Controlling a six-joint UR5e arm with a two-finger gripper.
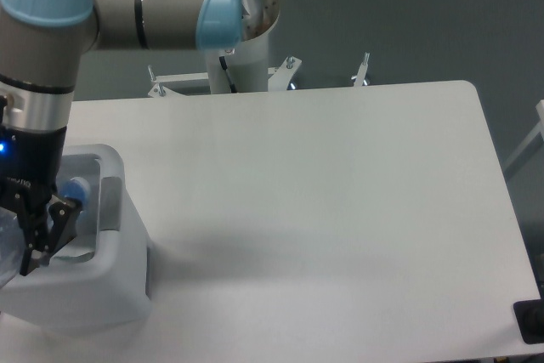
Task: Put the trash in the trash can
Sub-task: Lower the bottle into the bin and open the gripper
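White bin sits at the table's left front corner, grey panel on its right inner side. Gripper hangs over the bin opening at the frame's left edge, partly cut off. Fingers are clamped on the clear bottle, its blue cap up toward the panel, body tilted down inside the bin mouth.
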